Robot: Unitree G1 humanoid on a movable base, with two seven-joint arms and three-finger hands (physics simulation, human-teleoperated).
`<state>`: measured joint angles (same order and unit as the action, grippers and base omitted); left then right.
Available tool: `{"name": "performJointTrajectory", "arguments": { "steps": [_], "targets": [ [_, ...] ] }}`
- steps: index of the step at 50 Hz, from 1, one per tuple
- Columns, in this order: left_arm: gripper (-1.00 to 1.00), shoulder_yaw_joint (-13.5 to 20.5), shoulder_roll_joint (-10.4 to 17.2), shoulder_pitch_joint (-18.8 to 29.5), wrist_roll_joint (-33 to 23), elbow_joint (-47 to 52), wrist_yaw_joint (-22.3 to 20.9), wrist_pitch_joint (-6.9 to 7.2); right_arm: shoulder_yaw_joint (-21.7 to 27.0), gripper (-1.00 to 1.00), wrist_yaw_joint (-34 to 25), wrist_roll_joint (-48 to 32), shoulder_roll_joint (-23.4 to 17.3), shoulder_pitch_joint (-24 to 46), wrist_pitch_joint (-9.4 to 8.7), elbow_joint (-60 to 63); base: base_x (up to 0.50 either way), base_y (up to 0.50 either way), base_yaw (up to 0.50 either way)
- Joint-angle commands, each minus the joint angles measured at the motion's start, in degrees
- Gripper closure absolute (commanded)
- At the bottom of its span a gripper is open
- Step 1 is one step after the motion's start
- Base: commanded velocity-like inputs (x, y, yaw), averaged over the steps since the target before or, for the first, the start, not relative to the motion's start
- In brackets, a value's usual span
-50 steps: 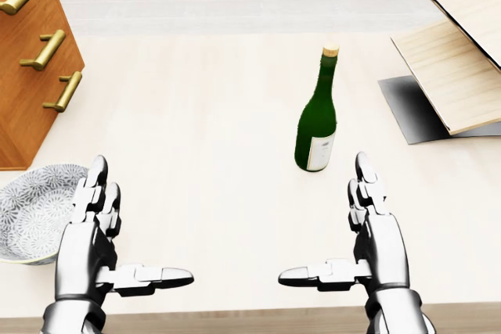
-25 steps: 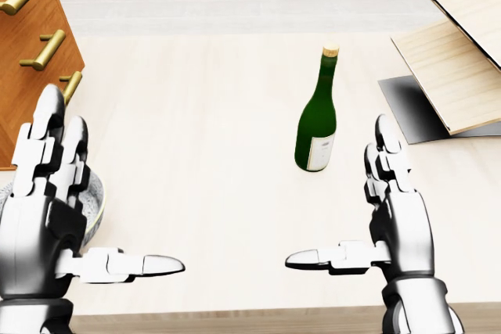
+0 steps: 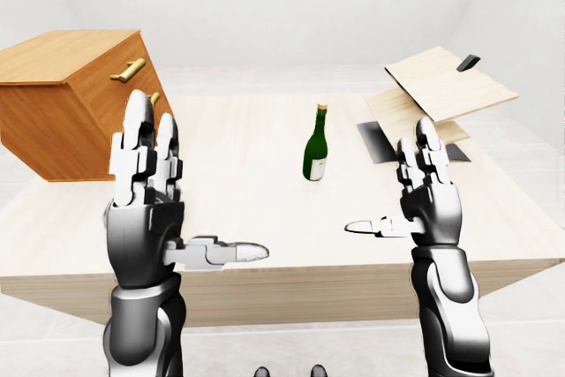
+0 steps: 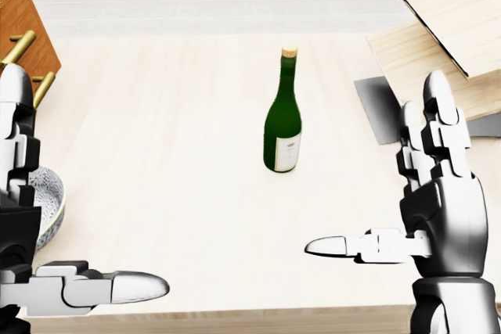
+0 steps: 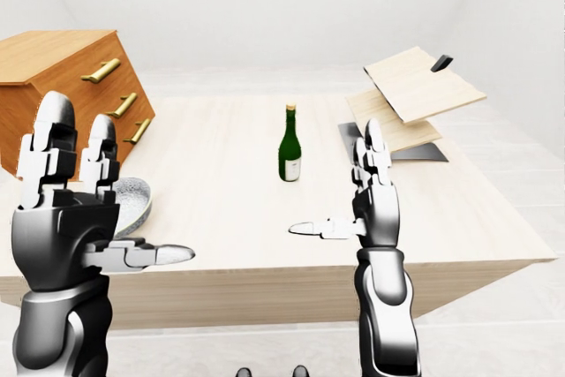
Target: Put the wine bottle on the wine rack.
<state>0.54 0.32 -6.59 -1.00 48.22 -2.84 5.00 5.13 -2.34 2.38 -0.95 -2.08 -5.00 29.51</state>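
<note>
Both hands risen, view shifted | left hand (image 3: pixel 146 218), right hand (image 4: pixel 442 217) fingers spread | wine bottle (image 4: pixel 283 115) upright, untouched | bowl (image 5: pixel 132 200) half hidden

In my head view the left hand (image 4: pixel 31 217) runs off the left edge and covers most of the bowl (image 4: pixel 53 201). The rack (image 4: pixel 438 37) is cut at the right edge; the drawers (image 4: pixel 23 29) at the left.
</note>
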Motion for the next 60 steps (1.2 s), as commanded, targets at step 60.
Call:
{"name": "performJointTrajectory", "arguments": {
  "steps": [60],
  "targets": [
    [-1.00,0.87,-0.95,-4.05,3.65,1.33,1.98,0.00,-1.79,-1.00,-1.72,-0.24,0.16,-2.50,0.00,-1.75,0.00,-0.20,0.23]
  ]
}}
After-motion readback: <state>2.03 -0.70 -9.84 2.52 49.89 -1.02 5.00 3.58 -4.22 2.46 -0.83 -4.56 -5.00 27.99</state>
